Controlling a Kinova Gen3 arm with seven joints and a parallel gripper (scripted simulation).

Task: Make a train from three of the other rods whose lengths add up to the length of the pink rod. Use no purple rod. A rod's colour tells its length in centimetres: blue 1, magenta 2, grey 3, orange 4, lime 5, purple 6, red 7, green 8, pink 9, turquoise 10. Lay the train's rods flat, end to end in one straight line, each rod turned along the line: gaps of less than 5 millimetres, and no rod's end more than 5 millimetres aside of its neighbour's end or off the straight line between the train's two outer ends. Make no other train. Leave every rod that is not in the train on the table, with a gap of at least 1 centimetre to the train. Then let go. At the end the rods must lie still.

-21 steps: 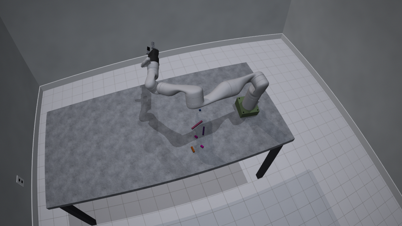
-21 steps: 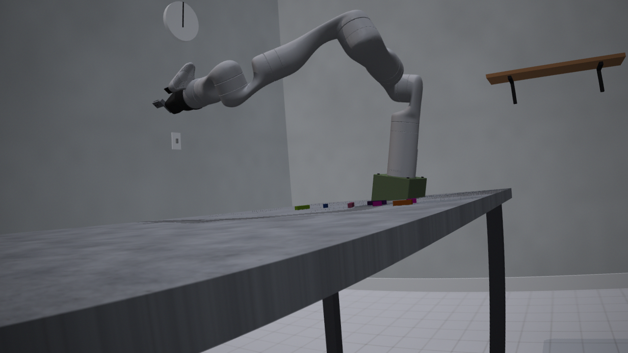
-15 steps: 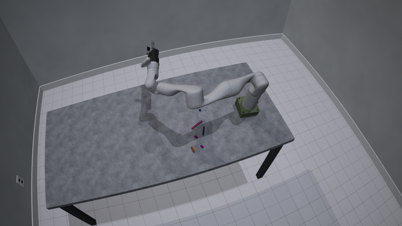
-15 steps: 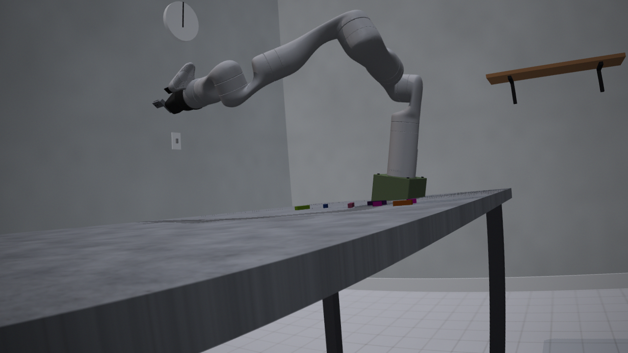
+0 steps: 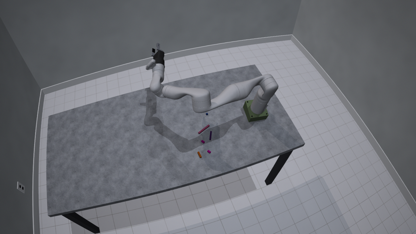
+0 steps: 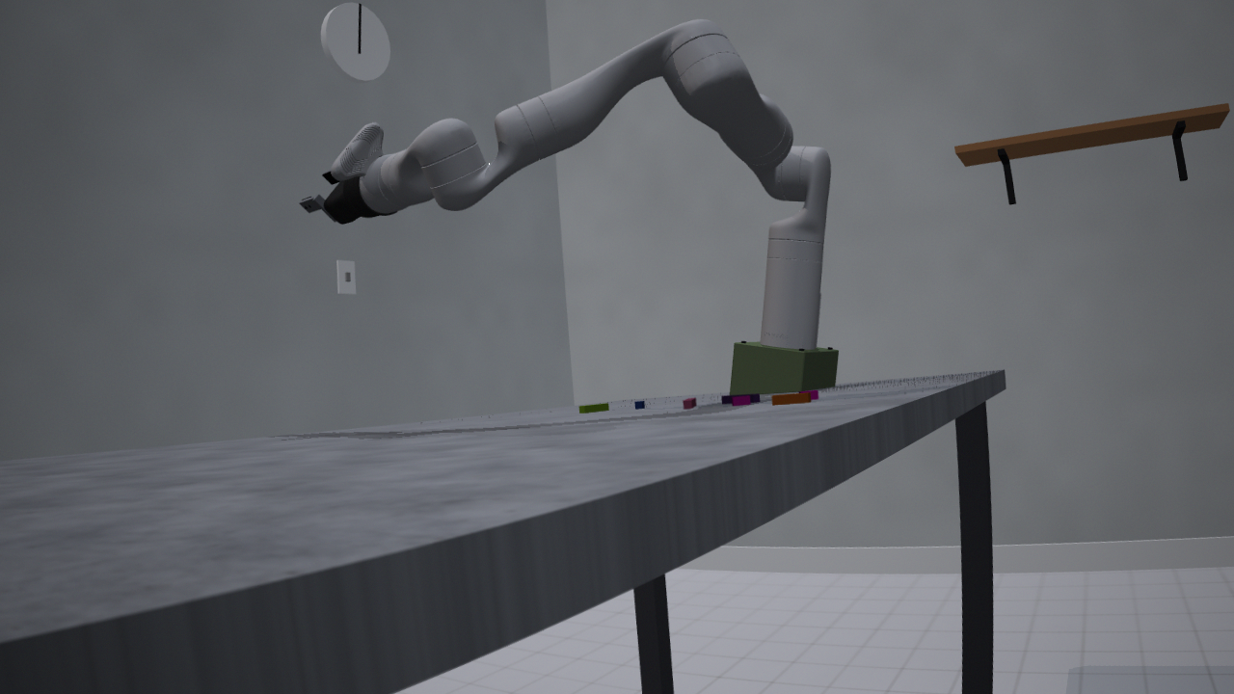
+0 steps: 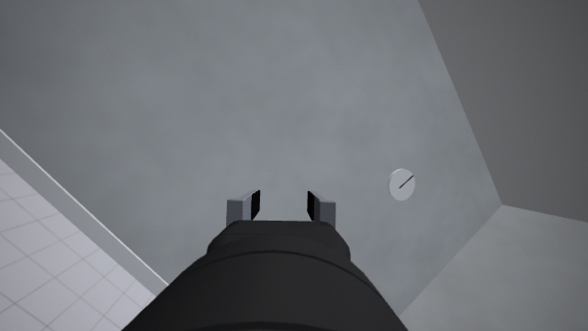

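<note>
My gripper (image 5: 155, 48) (image 6: 317, 190) (image 7: 283, 200) is open and empty, high up beyond the table's far edge, far from all rods. The pink rod (image 5: 203, 129) (image 6: 689, 403) lies slanted. The purple rod (image 5: 210, 135) lies right of it. One magenta rod (image 5: 202, 141) (image 6: 740, 399) lies below the pink rod, another magenta rod (image 5: 209, 151) (image 6: 814, 394) nearer the front edge. The orange rod (image 5: 199, 154) (image 6: 791, 398) lies left of that one. The blue rod (image 5: 206, 114) (image 6: 639, 405) lies behind the pink rod. A lime rod (image 6: 593, 408) shows only in the exterior view; the arm hides it in the top view. The rods lie apart.
The green arm base (image 5: 255, 115) (image 6: 767, 369) stands at the right of the grey table (image 5: 96, 151) (image 6: 345, 518). The arm (image 5: 200, 100) reaches over the table's back part. A wall shelf (image 6: 1095, 138) hangs at the right in the exterior view.
</note>
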